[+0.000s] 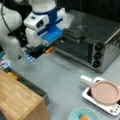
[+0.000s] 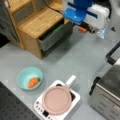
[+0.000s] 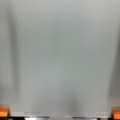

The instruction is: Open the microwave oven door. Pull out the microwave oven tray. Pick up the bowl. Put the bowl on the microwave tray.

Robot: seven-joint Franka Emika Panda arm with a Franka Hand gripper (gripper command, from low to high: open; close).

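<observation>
My gripper (image 1: 48,50) hangs above the grey table (image 1: 60,75) just off the oven's corner, at about 10 o'clock in a front view, and at about 1 o'clock in a front view (image 2: 83,28). In the wrist view my 2 orange fingertips (image 3: 3,112) sit at 7 and 5 o'clock, right at opposite edges, so my fingers are spread wide with nothing between them but bare table. The microwave oven (image 1: 100,37) stands at 2 o'clock in a front view, its 3 black knobs (image 1: 98,55) down one side; the microwave oven door (image 1: 75,48) is upright against the front, closed, with its bar handle near my fingers. I cannot see the microwave oven tray. The bowl (image 2: 28,78) rests on the table at 8 o'clock in a front view, well apart from me, with an orange carrot-like piece (image 2: 33,82) inside it. Beside it the pink pan (image 2: 57,99) sits on the small white appliance (image 2: 40,110). The wooden cabinet (image 2: 37,22) lies at 11 o'clock
</observation>
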